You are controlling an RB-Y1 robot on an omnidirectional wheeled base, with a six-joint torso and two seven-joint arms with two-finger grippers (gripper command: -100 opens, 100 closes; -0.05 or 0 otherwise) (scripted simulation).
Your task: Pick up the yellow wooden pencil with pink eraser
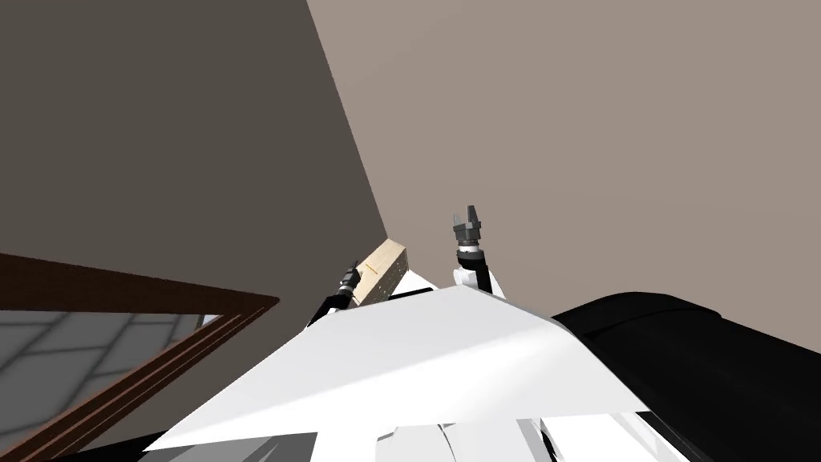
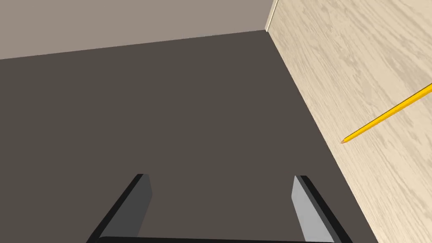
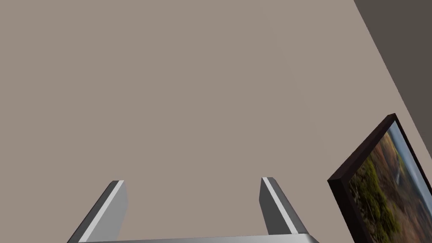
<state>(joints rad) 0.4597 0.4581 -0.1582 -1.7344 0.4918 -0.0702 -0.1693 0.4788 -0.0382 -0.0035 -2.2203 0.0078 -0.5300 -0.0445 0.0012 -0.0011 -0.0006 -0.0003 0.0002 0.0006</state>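
Head view: left tool sits low, just beside the near end of a light wood tabletop. Right tool is raised, clear on the tabletop's other side and well apart from it. A thin mark on the wood may be the pencil, but it is too small to tell.

Left wrist view: fingers are spread, nothing between them. They aim at a dark flat surface alongside the tabletop, not at the wood. The yellow pencil lies flat on the wood grain, outside the gap and beyond the brighter finger, ahead of its tip. Its sharpened point faces the tabletop edge nearest the tool. The far end runs out of frame, so the eraser is unconfirmed.

Right wrist view: fingers are parted and empty. This arm is idle.

Judgement: approach step, no grasp yet. The next move calls for shifting the left tool sideways over the wood, turning it so the fingers straddle the shaft crosswise, then lowering it.

Cross-check: the wrist view supplies the pencil's lie, and the head view supplies how both arms stand relative to the tabletop.
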